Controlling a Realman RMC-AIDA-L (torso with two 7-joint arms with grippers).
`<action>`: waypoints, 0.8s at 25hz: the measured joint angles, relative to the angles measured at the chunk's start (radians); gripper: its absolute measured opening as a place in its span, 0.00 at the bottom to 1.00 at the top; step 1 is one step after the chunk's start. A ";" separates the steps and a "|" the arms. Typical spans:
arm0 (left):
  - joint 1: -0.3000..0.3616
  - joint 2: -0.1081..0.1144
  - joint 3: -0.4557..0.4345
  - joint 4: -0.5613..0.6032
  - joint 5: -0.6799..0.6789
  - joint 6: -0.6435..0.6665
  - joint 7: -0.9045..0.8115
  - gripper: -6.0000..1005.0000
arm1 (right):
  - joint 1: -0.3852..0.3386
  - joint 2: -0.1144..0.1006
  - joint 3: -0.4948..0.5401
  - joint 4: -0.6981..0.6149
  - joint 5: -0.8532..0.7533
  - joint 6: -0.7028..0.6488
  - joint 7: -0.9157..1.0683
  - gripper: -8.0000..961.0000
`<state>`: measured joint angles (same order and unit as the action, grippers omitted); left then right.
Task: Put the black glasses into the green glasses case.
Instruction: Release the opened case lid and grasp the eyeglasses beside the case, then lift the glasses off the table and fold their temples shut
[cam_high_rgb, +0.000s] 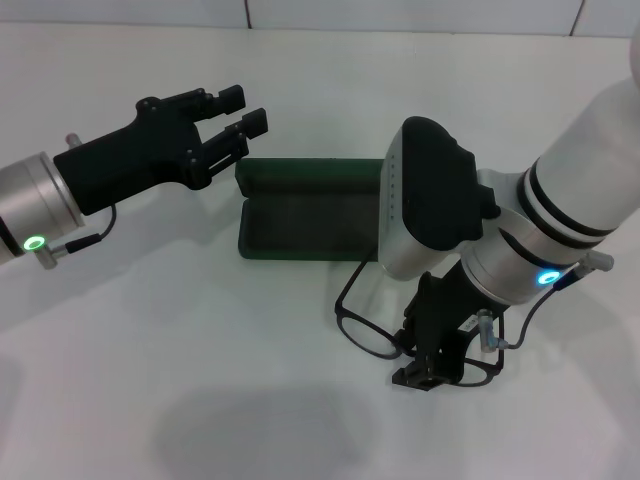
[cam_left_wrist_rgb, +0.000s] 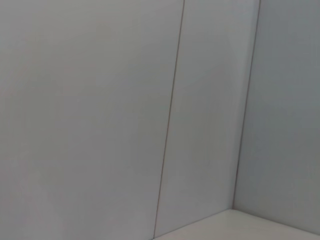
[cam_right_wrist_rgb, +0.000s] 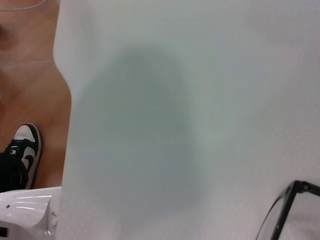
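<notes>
Jaws down on the glasses (cam_high_rgb: 375, 335), right gripper (cam_high_rgb: 432, 372) grip unclear; left gripper (cam_high_rgb: 240, 120) spread above open case (cam_high_rgb: 300, 228).

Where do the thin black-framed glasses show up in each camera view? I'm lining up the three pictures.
Head view: the thin black-framed glasses lie on the white table, in front of the open dark green glasses case, under the right gripper.
Left wrist view: not in it; only pale wall panels.
Right wrist view: one lens rim at the picture's edge.
Shared landmark: the white tabletop, in the head and right wrist views.
</notes>
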<state>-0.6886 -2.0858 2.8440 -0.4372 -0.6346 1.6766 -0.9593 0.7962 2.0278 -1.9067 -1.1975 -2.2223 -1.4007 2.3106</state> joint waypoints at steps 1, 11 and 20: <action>0.001 0.000 0.000 -0.001 0.000 0.000 0.000 0.41 | 0.000 0.000 -0.001 0.004 0.000 0.001 -0.001 0.47; 0.007 0.001 0.000 -0.006 -0.007 0.000 -0.003 0.41 | -0.019 0.000 -0.022 0.008 -0.005 0.053 -0.012 0.25; 0.032 0.004 0.000 -0.004 -0.047 0.028 -0.013 0.41 | -0.119 -0.006 0.139 -0.088 0.002 0.002 -0.098 0.11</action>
<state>-0.6565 -2.0817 2.8440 -0.4412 -0.6814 1.7048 -0.9722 0.6772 2.0214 -1.7675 -1.2852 -2.2201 -1.3989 2.2123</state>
